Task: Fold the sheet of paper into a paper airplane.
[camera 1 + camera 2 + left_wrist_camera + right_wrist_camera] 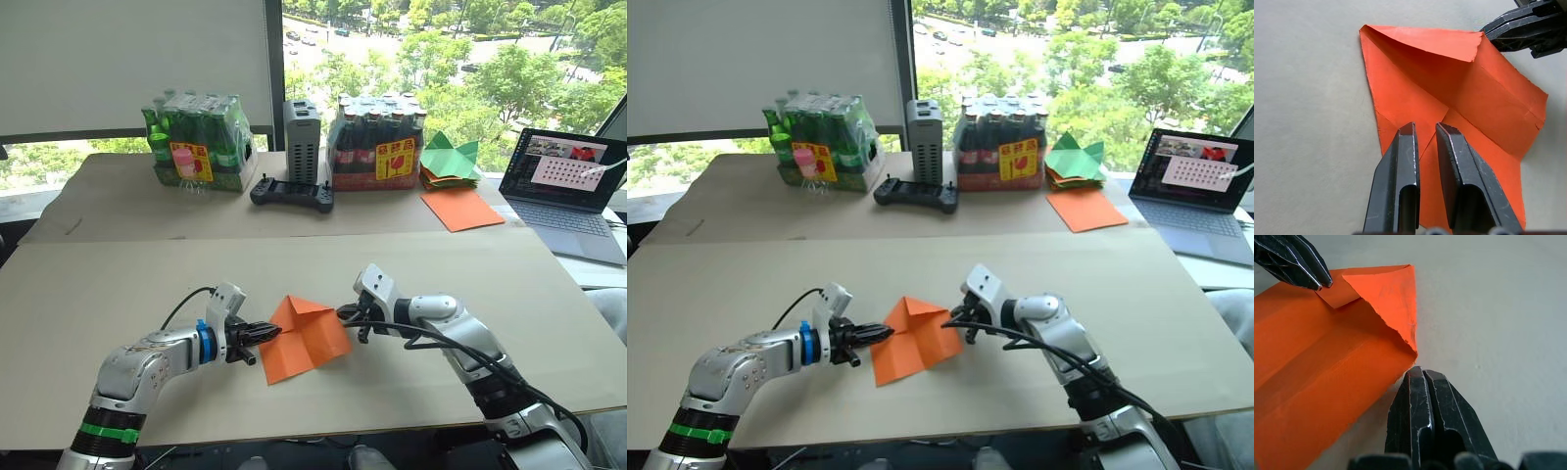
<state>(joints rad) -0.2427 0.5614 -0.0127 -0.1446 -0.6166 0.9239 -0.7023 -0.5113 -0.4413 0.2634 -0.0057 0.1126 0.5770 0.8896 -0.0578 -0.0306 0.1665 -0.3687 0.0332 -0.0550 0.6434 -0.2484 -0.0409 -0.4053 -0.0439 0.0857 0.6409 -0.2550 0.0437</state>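
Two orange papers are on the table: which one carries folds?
The creased orange sheet lying between the left gripper and right gripper, its corners turned in. The flat orange sheet beside the laptop looks smooth.

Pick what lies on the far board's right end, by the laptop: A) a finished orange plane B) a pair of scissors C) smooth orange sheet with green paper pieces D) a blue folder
C: a flat orange sheet lies there with folded green paper stacked behind it, left of the laptop.
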